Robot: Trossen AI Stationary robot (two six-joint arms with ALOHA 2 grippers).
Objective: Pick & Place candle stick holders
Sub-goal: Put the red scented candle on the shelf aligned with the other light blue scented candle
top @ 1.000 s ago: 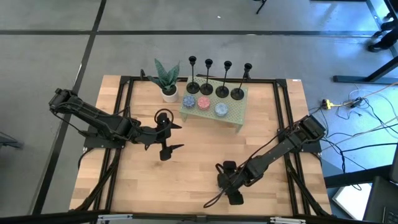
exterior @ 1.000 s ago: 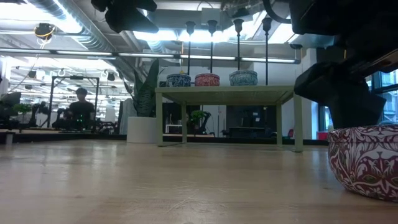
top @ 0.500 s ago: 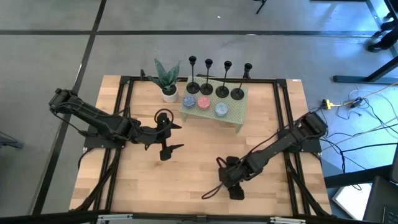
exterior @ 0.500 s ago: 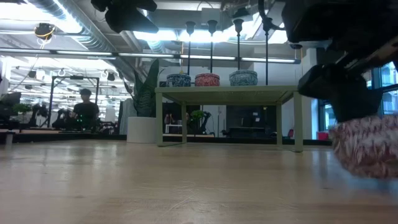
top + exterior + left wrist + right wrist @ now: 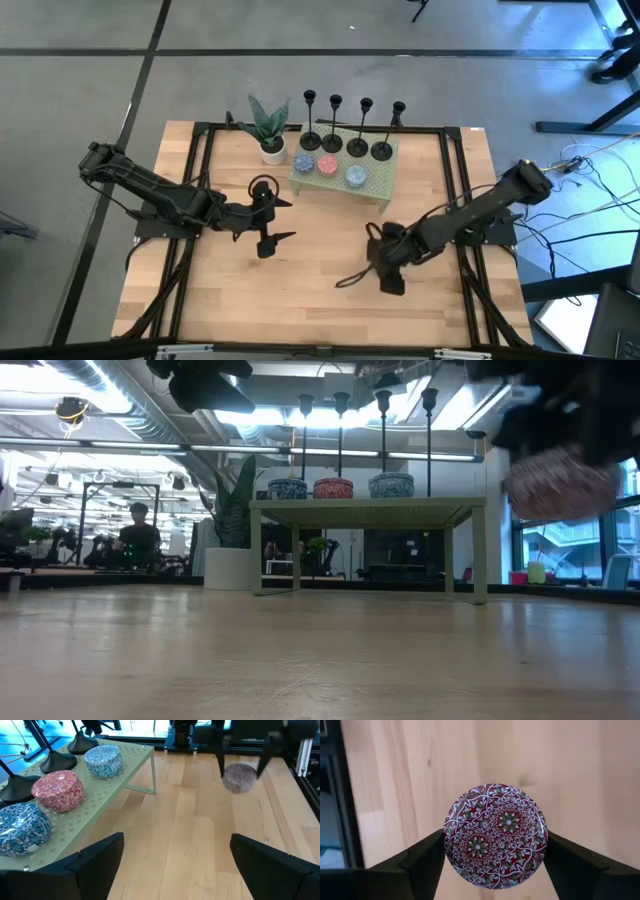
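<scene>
Fingers of the right gripper (image 5: 495,857) press against both sides of a round tin (image 5: 495,835) with a red, white and green floral pattern, held clear of the wooden table (image 5: 320,270); in the low view the tin (image 5: 560,482) hangs in the air at the picture's right, and in the left wrist view it shows (image 5: 239,777) between two dark fingers above the boards. From above, the right gripper (image 5: 385,262) sits over the table's middle-right, in front of the small green perforated stand (image 5: 372,183). The left gripper (image 5: 268,222) hovers over the table's left-centre with its jaws spread wide and nothing between them. The candle stick holders (image 5: 346,128), four black ones in a row, stand upright along the back edge of the green stand, their disc bases resting on it. Just in front of them on the same stand sit three patterned tins: a blue one (image 5: 22,829), a pink one (image 5: 57,790) and a lighter blue one (image 5: 103,761). A potted plant (image 5: 268,127) in a white pot stands on the table just beside the stand's left end. Beyond the table, a person (image 5: 139,535) shows in the room.
</scene>
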